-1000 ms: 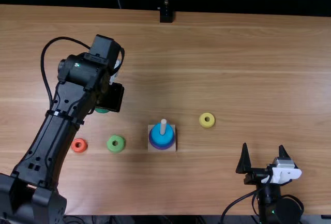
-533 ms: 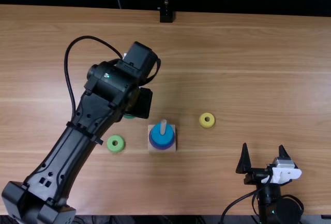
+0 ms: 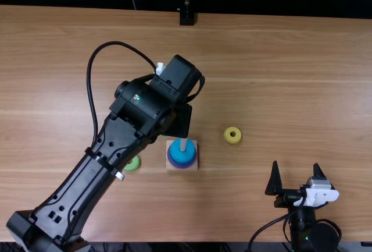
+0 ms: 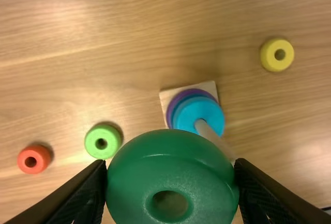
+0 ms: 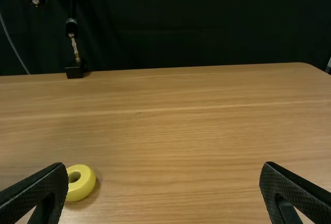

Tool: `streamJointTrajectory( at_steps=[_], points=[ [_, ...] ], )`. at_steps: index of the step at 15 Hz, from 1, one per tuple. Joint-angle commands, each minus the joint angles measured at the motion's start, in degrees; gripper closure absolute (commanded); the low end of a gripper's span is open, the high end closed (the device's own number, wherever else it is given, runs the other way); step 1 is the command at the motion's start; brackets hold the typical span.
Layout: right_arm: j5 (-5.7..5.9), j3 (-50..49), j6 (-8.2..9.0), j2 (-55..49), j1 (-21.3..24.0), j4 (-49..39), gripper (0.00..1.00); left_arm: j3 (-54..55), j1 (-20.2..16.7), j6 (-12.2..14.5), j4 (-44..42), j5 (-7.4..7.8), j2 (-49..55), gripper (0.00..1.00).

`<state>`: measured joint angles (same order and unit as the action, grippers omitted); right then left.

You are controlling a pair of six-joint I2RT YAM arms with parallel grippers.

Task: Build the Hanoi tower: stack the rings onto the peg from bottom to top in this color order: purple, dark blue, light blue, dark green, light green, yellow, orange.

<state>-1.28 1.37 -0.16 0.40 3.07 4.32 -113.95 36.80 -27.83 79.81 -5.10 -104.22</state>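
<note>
Peg (image 4: 207, 131) on its square wooden base (image 4: 170, 95) holds three rings: purple (image 4: 172, 111) at the bottom, darker blue (image 4: 182, 103) next, light blue (image 4: 206, 110) on top. Bare peg sticks up through the light blue one. Stack sits flat on the worktop (image 3: 261, 77).

Dark green ring (image 4: 168, 172): thick, round, glossy, rounded shoulders, small central hole. Clamped between the left gripper (image 3: 178, 121) fingers (image 4: 83, 195), one on each side. It's up off the worktop, near the peg, not on it. It's high above the worktop; can't tell whether it touches the peg.

Its hole faces the left wrist camera, so the long axis of the hole runs roughly toward that camera. Exact tilt vs the peg: can't tell. Peg itself stands upright from its base.

Loose rings, all lying flat, holes up: light green (image 4: 103, 142) left of the stack in the top view, partly under the left arm (image 3: 93, 173); orange (image 4: 34, 159) farther out past it, per the left wrist view; yellow (image 3: 232, 135) well right of the stack in the top view. All three plain and smooth, light green a bit bigger than orange.

Right gripper (image 3: 295, 167): over the near side of the worktop, fingers (image 5: 39, 193) wide open.
</note>
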Motion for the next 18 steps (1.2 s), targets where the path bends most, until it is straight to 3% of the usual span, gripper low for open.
streamJointTrajectory(
  at_steps=[1,6,18],
  points=[
    [-0.09,-0.4,-0.26,-0.4,0.62,0.49,0.0,-1.45,1.35,-2.43,0.13,0.15,0.6,1.0],
    [-0.09,-0.31,-0.26,-0.4,0.62,0.49,0.0,-1.27,3.63,-4.02,0.03,0.25,-0.72,1.0],
    [-0.09,-0.4,-0.26,-0.4,0.62,0.49,0.0,-1.36,5.48,-4.02,-0.08,0.25,-6.96,1.0]
  ],
)
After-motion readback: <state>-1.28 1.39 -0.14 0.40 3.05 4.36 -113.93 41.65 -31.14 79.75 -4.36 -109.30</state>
